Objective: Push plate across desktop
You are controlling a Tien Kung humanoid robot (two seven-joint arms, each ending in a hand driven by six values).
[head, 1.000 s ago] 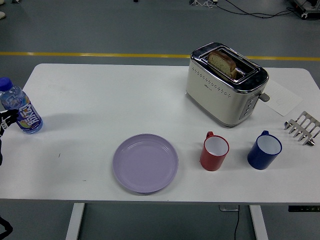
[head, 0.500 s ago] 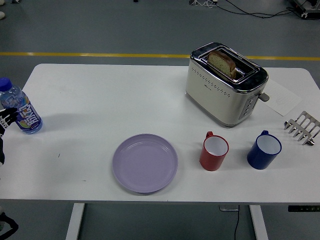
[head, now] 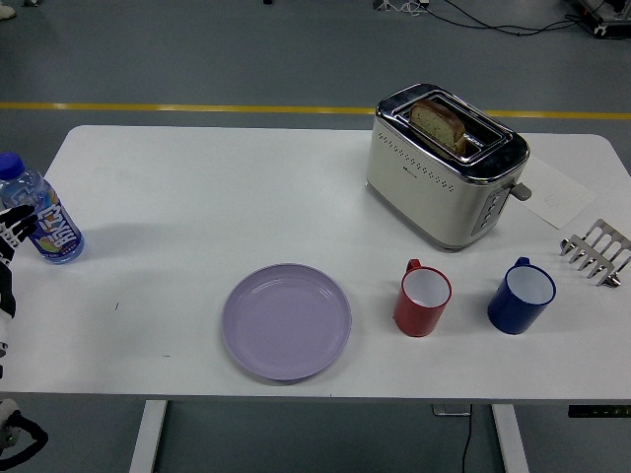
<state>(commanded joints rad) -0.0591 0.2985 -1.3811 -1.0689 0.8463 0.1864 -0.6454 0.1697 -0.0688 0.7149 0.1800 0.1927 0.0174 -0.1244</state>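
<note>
Plate [head: 286,321] near front table edge [head: 296,396], red mug [head: 423,300] right.

We see only slivers of the robot at the picture's left edge. Its left hand [head: 8,232] shows as black, segmented fingers [head: 14,229] banded with pale, whitish joints, cropped by the frame. Below it, a narrow strip of black arm casing [head: 5,301] carries light patches. In the lower left corner we make out a curved black cable loop [head: 30,441] beside a small whitish part.
</note>
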